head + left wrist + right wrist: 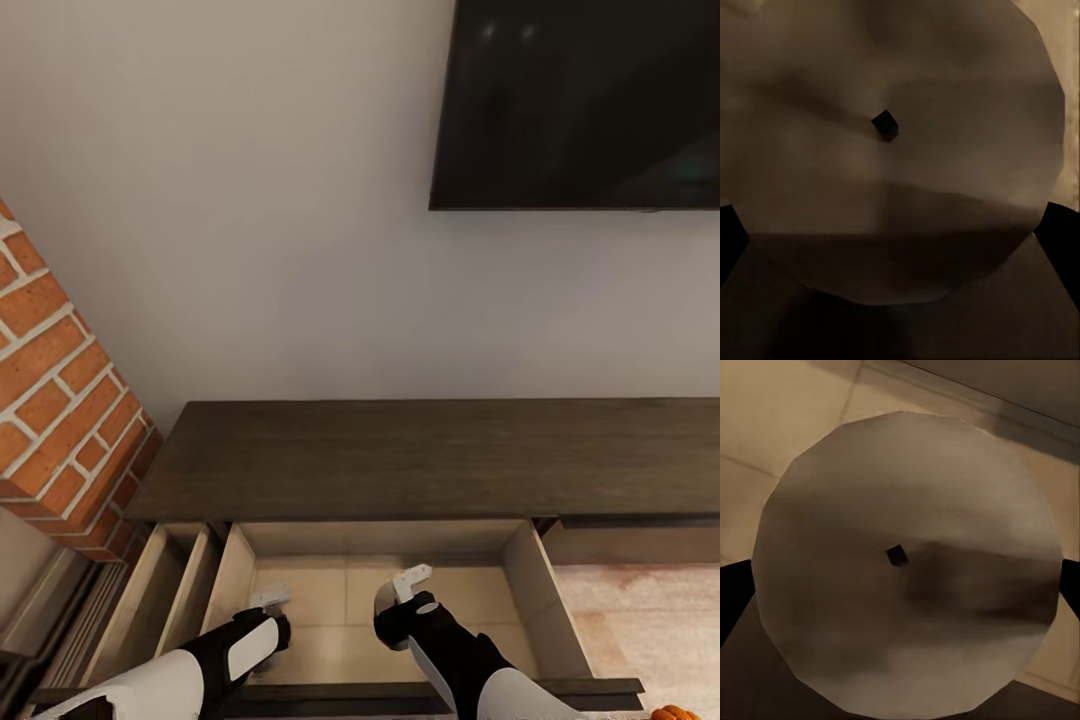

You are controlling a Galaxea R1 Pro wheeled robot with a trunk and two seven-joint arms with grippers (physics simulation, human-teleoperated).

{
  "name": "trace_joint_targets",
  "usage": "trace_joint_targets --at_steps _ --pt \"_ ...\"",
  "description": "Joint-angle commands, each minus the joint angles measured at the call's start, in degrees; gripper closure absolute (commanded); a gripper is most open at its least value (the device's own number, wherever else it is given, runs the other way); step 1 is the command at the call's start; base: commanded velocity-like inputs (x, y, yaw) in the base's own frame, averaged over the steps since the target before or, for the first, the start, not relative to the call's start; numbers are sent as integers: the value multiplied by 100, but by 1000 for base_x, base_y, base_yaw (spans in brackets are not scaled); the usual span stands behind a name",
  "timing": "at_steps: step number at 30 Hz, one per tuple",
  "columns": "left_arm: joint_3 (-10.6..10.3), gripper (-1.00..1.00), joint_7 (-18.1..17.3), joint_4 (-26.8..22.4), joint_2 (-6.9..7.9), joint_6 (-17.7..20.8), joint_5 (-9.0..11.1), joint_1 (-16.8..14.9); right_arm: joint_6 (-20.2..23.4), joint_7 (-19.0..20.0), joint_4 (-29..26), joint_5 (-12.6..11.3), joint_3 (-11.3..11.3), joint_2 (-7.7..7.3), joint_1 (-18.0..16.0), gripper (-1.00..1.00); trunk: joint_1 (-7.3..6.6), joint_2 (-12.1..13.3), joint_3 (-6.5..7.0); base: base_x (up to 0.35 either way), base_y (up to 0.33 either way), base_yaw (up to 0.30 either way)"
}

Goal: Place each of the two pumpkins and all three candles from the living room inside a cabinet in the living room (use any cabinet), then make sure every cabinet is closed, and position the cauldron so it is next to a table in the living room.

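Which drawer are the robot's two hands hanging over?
The wide middle drawer: the left gripper and right gripper hang above it, not the narrow open drawer at the left.

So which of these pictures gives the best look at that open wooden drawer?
The head view: it shows the whole open drawer of the dark cabinet, pale inside, both arms reaching in. The right wrist view catches a strip of its pale floor beside a candle; the left wrist view barely any.
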Motion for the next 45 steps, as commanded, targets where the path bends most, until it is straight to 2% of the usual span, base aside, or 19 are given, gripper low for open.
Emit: trace_joint_targets --at_steps 1,6,16,22,34,37,39,45 --pt "30 100 1 1 0 14 33 -45 29 3 -32 -5 -3 0 -1 100 0 0 -10 0 0 0" --pt "83 100 -4 -9 -13 183 34 -170 87 8 -102 -15 -10 11 -16 100 0 0 -56 0 0 0" --pt "87 100 -29 -6 -46 200 52 -177 93 33 -108 -24 -14 16 -22 100 0 0 -147 0 0 0" --pt "87 100 -550 68 0 200 44 -172 93 45 -115 -19 -14 16 -22 100 0 0 -202 0 0 0" --pt "87 100 -638 68 -20 197 40 -177 93 60 -117 -33 -14 16 -22 100 0 0 -311 0 0 0" --pt "87 100 -638 68 -27 194 43 -177 93 429 -110 -283 -14 16 -22 100 0 0 -339 0 0 0" --pt "87 100 -638 68 -28 194 41 -177 93 674 -100 -551 -14 -5 -22 100 0 0 -357 0 0 0" --pt "87 100 -631 68 -29 194 35 -177 86 737 -36 -694 -14 -8 -22 100 0 0 -412 0 0 0"
